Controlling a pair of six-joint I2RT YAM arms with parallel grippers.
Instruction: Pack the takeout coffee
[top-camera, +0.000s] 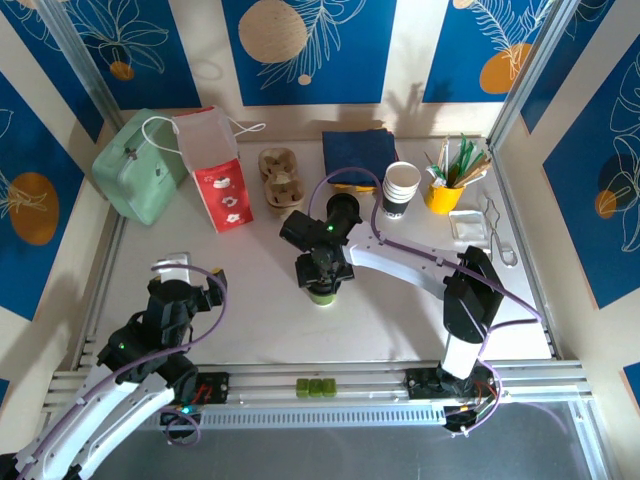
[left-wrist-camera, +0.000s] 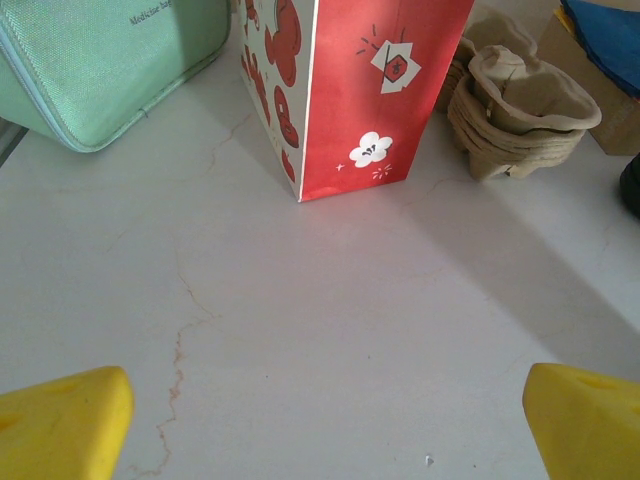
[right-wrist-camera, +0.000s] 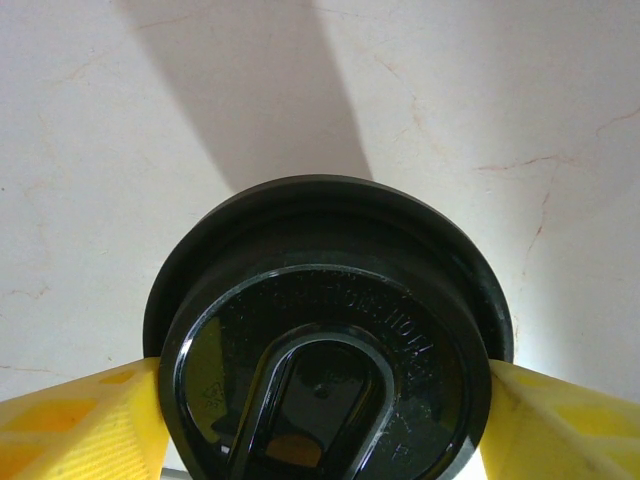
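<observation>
Green takeout coffee (top-camera: 322, 294), black lid (right-wrist-camera: 330, 345) — right pincer (right-wrist-camera: 322, 372) astride, grip unclear, left pincer (left-wrist-camera: 320, 420) spread

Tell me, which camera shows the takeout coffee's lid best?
The right wrist view: the black lid sits close up between the yellow fingers. In the top external view the right gripper covers it; the green cup peeks out below.

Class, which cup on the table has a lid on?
The green cup between the right gripper's fingers, with a black lid; the stacked white cups are open-topped.
</observation>
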